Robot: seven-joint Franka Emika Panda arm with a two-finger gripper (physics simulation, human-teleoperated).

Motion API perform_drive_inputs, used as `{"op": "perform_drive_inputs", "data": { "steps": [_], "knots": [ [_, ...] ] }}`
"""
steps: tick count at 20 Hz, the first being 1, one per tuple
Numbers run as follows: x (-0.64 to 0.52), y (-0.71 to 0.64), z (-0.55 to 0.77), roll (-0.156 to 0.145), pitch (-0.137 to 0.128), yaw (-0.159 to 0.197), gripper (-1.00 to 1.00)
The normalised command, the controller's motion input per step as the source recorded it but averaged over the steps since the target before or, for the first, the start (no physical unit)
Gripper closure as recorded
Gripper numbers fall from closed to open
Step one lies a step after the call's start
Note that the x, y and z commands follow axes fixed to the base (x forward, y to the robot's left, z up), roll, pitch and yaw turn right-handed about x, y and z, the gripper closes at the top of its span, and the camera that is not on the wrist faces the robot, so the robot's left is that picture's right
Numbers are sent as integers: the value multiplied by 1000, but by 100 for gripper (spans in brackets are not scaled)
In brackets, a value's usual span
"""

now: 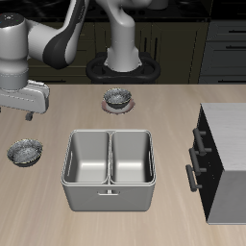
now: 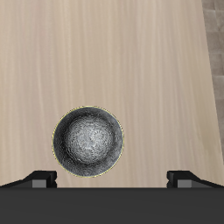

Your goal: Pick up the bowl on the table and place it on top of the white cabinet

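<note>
Beige surface [image 1: 48,207] is seen under the bowl [image 2: 87,143], over which the claw [image 2: 112,178] is held released, fingers spread.

bowl [image 2: 87,143]: grey metal, speckled, dull sheen
table [image 1: 58,207]: light beige wood grain, matt
double basin [image 1: 109,169]: brushed steel, smooth
white cabinet [image 1: 227,139]: matt pale top, black front

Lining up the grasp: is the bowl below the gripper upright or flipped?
Upright: the bowl shows its speckled inside facing up, resting flat on the table.
</note>
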Motion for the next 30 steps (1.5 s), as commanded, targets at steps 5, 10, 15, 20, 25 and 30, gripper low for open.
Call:
{"op": "perform_drive_inputs", "data": {
  "steps": [5,10,15,20,25,30],
  "knots": [
    [12,32,-248,-3,12,4,-100],
    [35,-96,-293,-23,37,7,-100],
    [-12,-161,-285,-26,16,-16,-100],
    [-29,-101,-193,-20,18,13,-100],
    [-10,-54,-207,-11,23,4,-100],
    [-31,17,-246,2,28,8,-100]
  ]
}}
